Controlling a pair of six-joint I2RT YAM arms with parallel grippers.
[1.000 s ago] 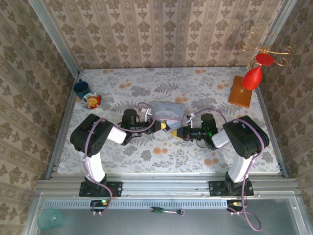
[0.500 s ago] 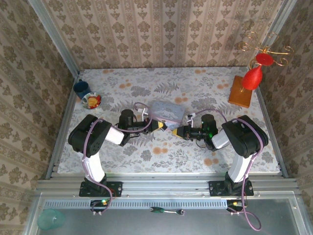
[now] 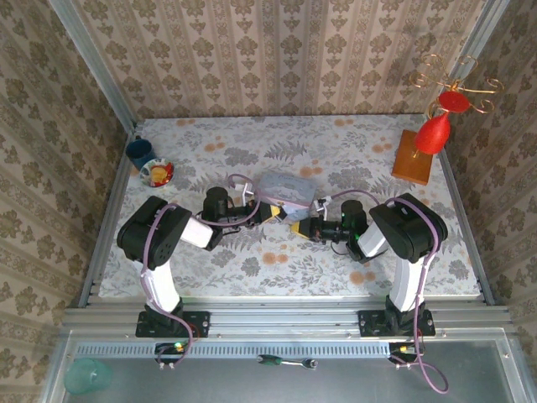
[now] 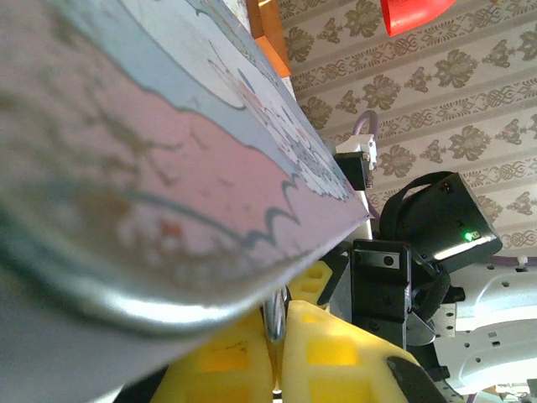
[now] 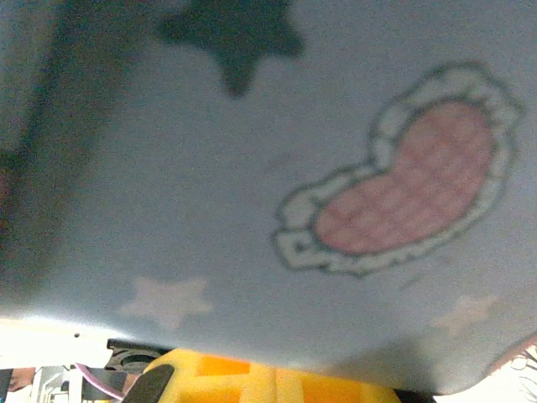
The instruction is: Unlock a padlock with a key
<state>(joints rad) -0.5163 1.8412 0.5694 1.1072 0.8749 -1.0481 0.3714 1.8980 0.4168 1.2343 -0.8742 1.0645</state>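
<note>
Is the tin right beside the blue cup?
No. In the top view the tin lies near the middle of the table, far from the cup at the left edge.

Tin [image 4: 151, 159] is a close-up blur on both wrist cams, cut off at 9 and 12 o'clock. Metal sliver [image 4: 273, 317] between the left jaws: key or shackle, can't tell. The padlock is too tiny from above.
</note>
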